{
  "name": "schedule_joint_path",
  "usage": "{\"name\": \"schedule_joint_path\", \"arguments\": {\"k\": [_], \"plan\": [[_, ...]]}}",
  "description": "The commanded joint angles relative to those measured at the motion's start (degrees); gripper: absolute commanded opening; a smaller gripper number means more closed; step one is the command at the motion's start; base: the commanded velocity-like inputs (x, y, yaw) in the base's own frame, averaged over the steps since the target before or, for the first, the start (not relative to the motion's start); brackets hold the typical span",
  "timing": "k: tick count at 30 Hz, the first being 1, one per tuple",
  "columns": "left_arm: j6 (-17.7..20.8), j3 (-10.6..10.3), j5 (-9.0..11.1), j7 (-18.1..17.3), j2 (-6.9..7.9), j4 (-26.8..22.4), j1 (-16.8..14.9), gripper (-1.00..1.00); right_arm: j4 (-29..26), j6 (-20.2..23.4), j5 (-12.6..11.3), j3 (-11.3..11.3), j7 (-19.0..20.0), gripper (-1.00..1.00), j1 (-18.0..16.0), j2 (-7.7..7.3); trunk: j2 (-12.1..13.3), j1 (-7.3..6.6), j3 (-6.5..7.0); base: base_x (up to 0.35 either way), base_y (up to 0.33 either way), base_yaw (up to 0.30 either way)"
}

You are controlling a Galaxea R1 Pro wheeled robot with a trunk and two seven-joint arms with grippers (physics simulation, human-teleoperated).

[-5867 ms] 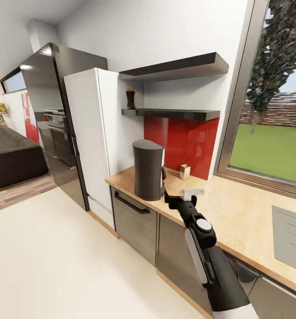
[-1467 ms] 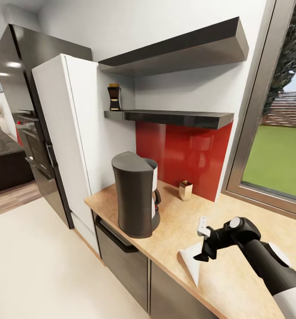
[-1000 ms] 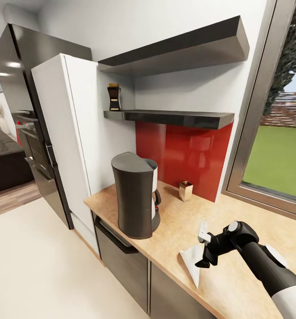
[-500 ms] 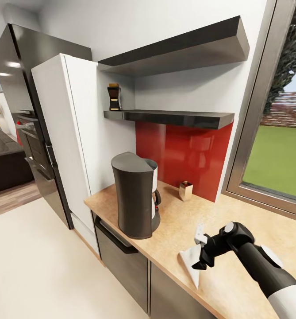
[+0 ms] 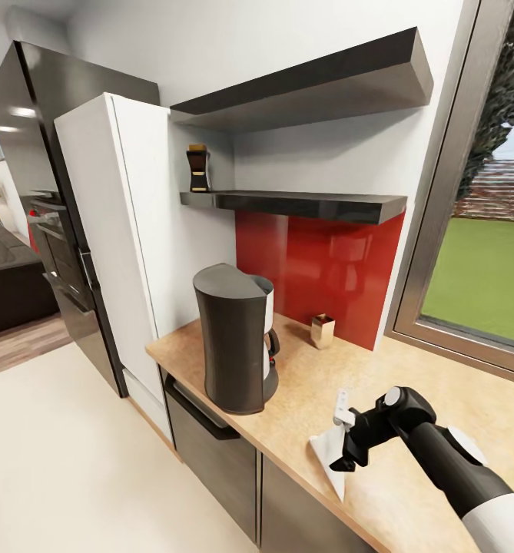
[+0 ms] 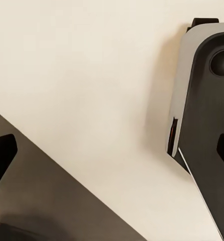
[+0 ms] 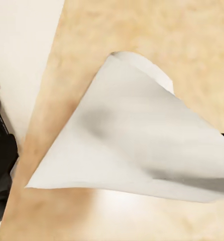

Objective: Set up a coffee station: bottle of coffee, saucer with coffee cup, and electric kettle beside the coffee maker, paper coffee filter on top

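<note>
Glossy black and steel at the far left: a tall dark fridge (image 5: 26,153) with a white cabinet (image 5: 126,253) beside it. High against that cabinet's side, the bottle of coffee (image 5: 199,169) stands upright on the left end of the lower kitchen shelf (image 5: 303,204), a second shelf of the same kind (image 5: 318,81) above it. Below, the tall grey coffee maker (image 5: 237,338) stands at the left end of the kitchen countertop (image 5: 410,361), in front of the red splashback (image 5: 326,269). A small tan block (image 5: 321,330) sits near the splashback, just right of the machine. Further right, near the counter's front edge, a white paper coffee filter (image 5: 329,453) rests by the right gripper (image 5: 341,442), whose fingers stand wide apart; the right wrist view has the filter (image 7: 137,145) spread wide above the tan worktop (image 7: 192,40), with pale floor (image 7: 21,50) past the edge. A window (image 5: 479,253) onto green lawn closes the right side. The left wrist view looks down on cream floor (image 6: 82,75) and part of the robot's own base (image 6: 207,125); whether the left fingers are spread or closed cannot be told
</note>
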Motion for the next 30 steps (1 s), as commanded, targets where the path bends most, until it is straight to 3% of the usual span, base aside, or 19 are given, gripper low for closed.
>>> {"name": "schedule_joint_path", "arguments": {"k": [1,24,30], "plan": [[0.32,0.47,-0.6,0.07,0.0,-0.1,0.01,1.0,-0.07,0.5,0.19,0.1,0.22,1.0,-0.03,0.37,-0.04,0.02,-0.03,0.0,0.0,0.0],[0.33,0.47,-0.6,0.0,0.08,-0.1,0.01,1.0,1.44,0.45,0.18,0.26,0.22,1.0,-0.03,2.16,-0.04,0.02,-0.03,0.0,0.0,0.0],[0.35,0.47,-0.6,0.0,0.09,-0.1,0.01,1.0,3.64,0.45,0.41,0.28,0.22,1.0,-0.03,3.23,-0.04,0.02,-0.03,0.0,0.0,0.0]]}}
